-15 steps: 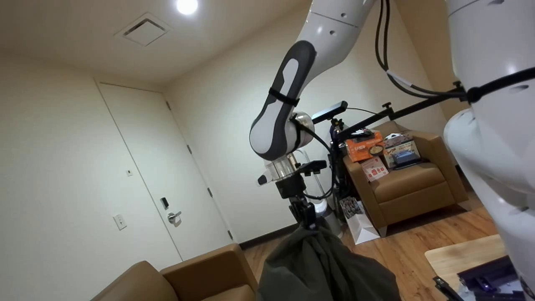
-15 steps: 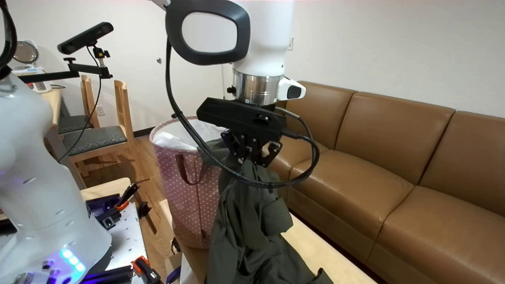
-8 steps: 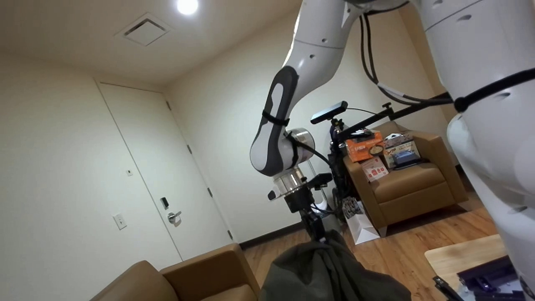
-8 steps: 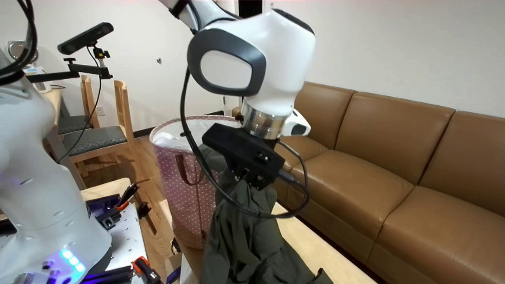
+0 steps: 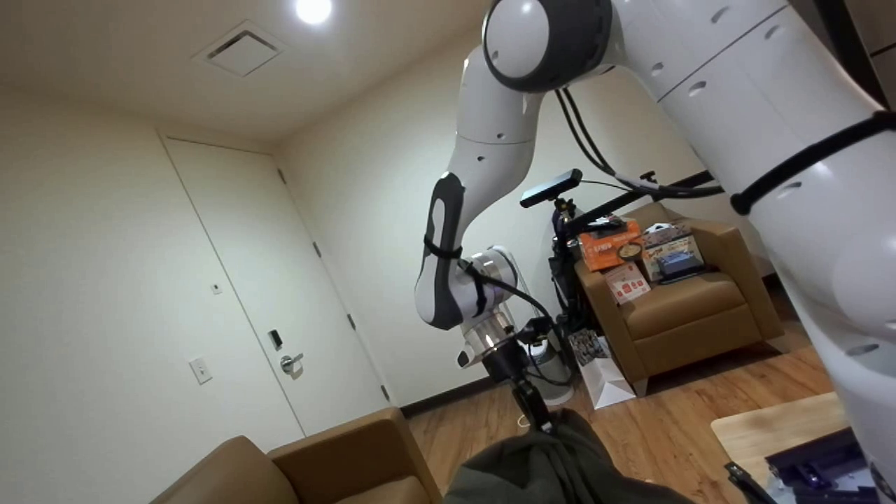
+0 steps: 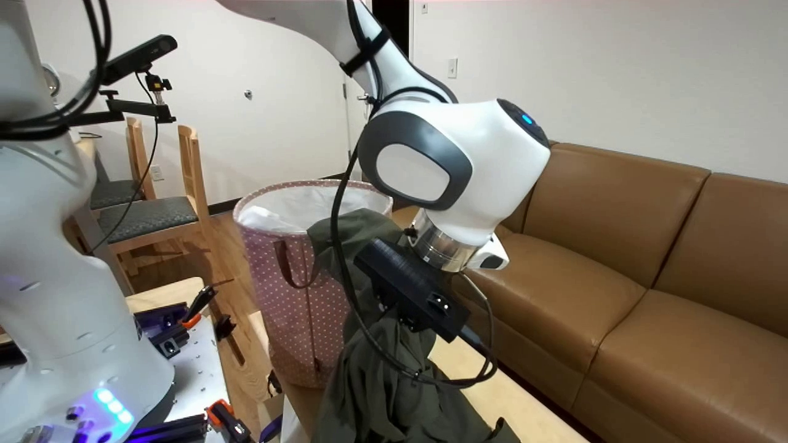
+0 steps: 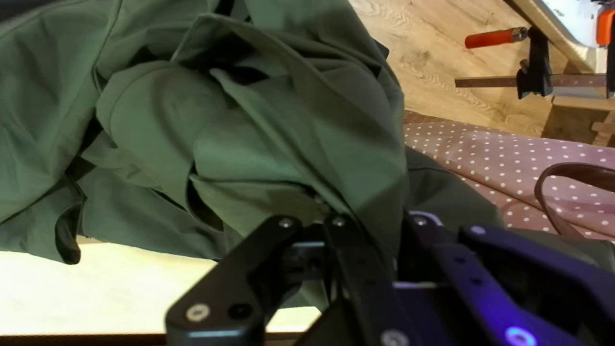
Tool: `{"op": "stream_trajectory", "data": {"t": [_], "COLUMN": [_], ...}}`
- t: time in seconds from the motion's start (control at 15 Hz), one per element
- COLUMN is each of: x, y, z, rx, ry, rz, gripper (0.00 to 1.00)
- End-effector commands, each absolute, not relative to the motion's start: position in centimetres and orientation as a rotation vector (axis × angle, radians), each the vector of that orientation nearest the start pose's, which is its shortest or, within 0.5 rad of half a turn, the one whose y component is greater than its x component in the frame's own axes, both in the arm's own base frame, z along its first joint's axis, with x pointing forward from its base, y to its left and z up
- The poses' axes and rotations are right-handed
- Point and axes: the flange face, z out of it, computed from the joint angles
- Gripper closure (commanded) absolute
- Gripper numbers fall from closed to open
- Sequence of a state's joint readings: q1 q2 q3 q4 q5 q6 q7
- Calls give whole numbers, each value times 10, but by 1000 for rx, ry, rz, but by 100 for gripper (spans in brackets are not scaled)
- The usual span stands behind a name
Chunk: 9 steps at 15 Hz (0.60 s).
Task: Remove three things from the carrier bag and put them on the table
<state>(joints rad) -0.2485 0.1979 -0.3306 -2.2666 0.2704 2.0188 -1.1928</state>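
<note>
One robot arm (image 6: 468, 178) reaches down, its single tool (image 5: 546, 425) clenched on one heap of dark green cloth (image 6: 394, 403). A pinch of the fabric sits at the tips; the rest spreads beneath, over the tabletop (image 7: 96, 293), and whether it is one piece or several cannot be told. One carrier bag (image 6: 286, 320), pink with white dots, stands upright just beside the cloth, one brown handle (image 6: 282, 258) in view. A fold of green lies against its rim, while white material (image 6: 265, 218) shows in its mouth.

In the way, in an exterior view: one black wrist camera (image 6: 412, 292), which hides the tips, and one looping black cable (image 6: 336, 227), which crosses in front of the cloth. In the wrist view, the tips are lost among the folds.

A long brown sofa (image 6: 615, 264) runs alongside the tabletop. Two wooden chairs (image 6: 148, 215) stand beyond the bag, and two black-and-orange clamps (image 6: 215, 413) sit near the robot's white base (image 6: 80, 344). In an exterior view, one more camera (image 6: 138, 59) is fixed to a black bracket (image 6: 135, 107), well apart from the cloth. Across the room, in an exterior view, one brown armchair (image 5: 686, 308) bears one orange box (image 5: 609, 245), one patterned box (image 5: 665, 238), one white-and-red packet (image 5: 626, 283) and one dark blue item (image 5: 680, 263). One white bag (image 5: 607, 385) stands on the wood floor (image 5: 756, 385) beside the armchair; one round ceiling light (image 5: 313, 10) glows overhead.
</note>
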Motion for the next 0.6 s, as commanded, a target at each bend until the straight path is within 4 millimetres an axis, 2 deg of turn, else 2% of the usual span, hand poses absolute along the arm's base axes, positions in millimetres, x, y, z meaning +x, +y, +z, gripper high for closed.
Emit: {"op": "stream_trajectory", "data": {"t": [0.0, 0.13, 0.2, 0.33, 0.4, 0.53], "x": [416, 422, 422, 433, 440, 443], "y": [-246, -233, -231, -233, -249, -287], "z": [250, 254, 256, 242, 227, 192], "rx": [-2639, -2630, -2629, -2671, -2693, -2693], "ry": [-613, -654, -661, -663, -574, -410], "rz": [219, 216, 212, 219, 214, 276], "gripper": [91, 92, 95, 95, 95, 95]}}
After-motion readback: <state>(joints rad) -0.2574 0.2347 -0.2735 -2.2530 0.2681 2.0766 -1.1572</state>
